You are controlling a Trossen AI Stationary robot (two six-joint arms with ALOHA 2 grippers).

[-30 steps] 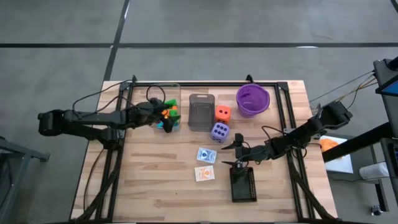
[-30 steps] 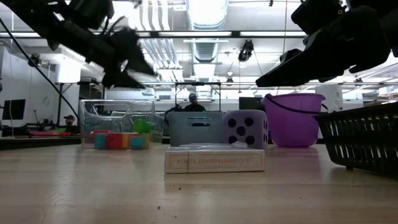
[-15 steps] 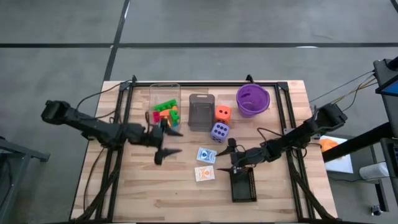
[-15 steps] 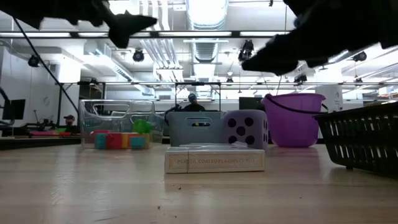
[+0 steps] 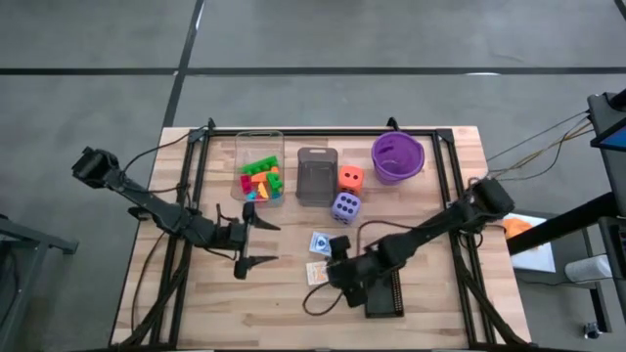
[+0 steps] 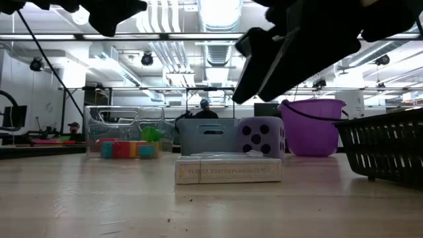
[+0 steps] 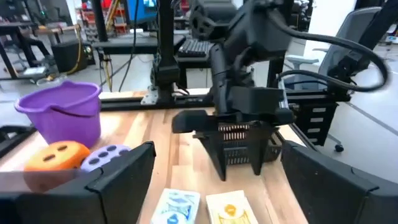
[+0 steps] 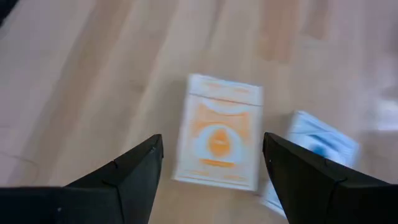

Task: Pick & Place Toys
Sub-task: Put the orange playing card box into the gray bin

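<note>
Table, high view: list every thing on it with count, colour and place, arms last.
building bricks: several, green, orange, red, inside the clear bin.
clear bin: one, back left of the table.
grey bin: one, right of the clear bin.
orange die: one, right of the grey bin.
purple die: one, black dots, just in front of the orange die.
purple bowl: one, back right.
card packs: two, white, one blue-printed, one orange-printed, table middle.
black bin: one, front edge.
left gripper: open, empty, left of the packs.
right gripper: open, above the orange-printed pack.
</note>
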